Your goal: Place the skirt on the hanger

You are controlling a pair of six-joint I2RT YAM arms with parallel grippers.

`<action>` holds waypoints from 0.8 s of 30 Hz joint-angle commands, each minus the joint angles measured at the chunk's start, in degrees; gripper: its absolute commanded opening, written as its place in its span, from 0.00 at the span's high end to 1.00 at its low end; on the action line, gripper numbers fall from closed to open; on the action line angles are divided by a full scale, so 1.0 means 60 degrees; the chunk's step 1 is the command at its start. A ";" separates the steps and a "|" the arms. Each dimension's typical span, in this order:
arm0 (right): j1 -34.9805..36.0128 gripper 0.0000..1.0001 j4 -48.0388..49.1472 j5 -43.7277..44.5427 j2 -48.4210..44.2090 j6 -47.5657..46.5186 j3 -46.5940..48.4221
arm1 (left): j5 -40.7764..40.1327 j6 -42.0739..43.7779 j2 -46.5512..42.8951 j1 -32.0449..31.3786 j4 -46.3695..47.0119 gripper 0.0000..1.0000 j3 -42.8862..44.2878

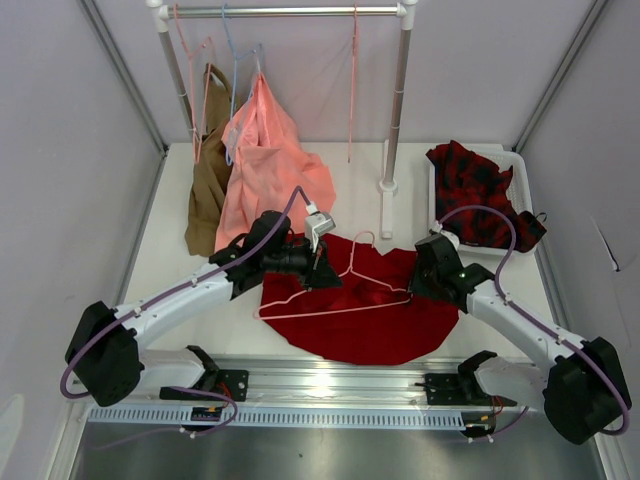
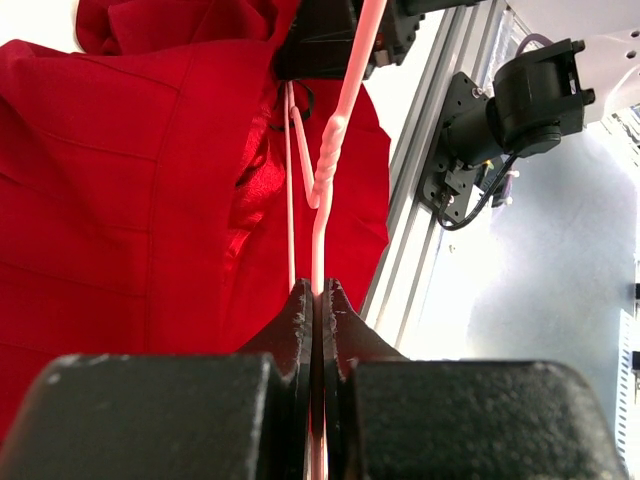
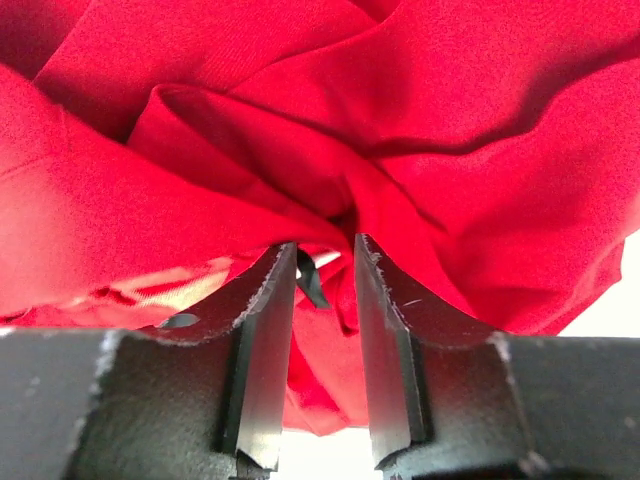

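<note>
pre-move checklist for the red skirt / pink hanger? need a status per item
1. left fingers shut on the hanger wire: ok.
2. right fingers gripping the skirt: not ok, they are open with nothing clamped.
3. Skirt threaded onto hanger: not ok, the top view shows the hanger held up above it.
4. Skirt flat at the right fingers: not ok, it is bunched in folds.
5. black loop clear of the right fingertips: cannot tell.
</note>
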 commanded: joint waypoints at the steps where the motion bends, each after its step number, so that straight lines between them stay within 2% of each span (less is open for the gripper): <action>1: -0.0100 0.66 0.0589 -0.0055 0.0331 0.0078 0.0017 | 0.0415 -0.0081 0.0028 0.0028 0.0586 1.00 0.0191; 4: -0.0159 0.76 0.0677 0.0091 0.0610 0.0122 -0.0084 | 0.0488 -0.0081 0.0028 0.0042 0.0586 1.00 0.0176; 5: -0.0202 0.84 0.0692 0.0179 0.0683 0.0137 -0.0100 | 0.0503 -0.0095 0.0014 0.0028 0.0615 1.00 0.0176; 8: -0.0378 0.94 0.0911 0.0092 0.0888 0.0006 -0.0202 | 0.0591 -0.0168 0.0072 0.0028 0.0702 1.00 0.0161; 11: -0.0393 1.00 0.1204 -0.0244 0.1312 -0.0155 -0.0144 | 0.0635 -0.0227 0.0116 0.0043 0.0761 1.00 0.0117; 22: -0.0276 0.99 0.0912 -0.0362 0.1138 -0.0332 0.0193 | -0.0199 -0.0374 0.0672 -0.0059 0.1025 1.00 0.0000; 24: -0.0262 0.95 0.0839 -0.0289 0.1094 -0.0332 0.0135 | -0.0360 -0.0388 0.0571 -0.0074 0.1011 1.00 -0.0029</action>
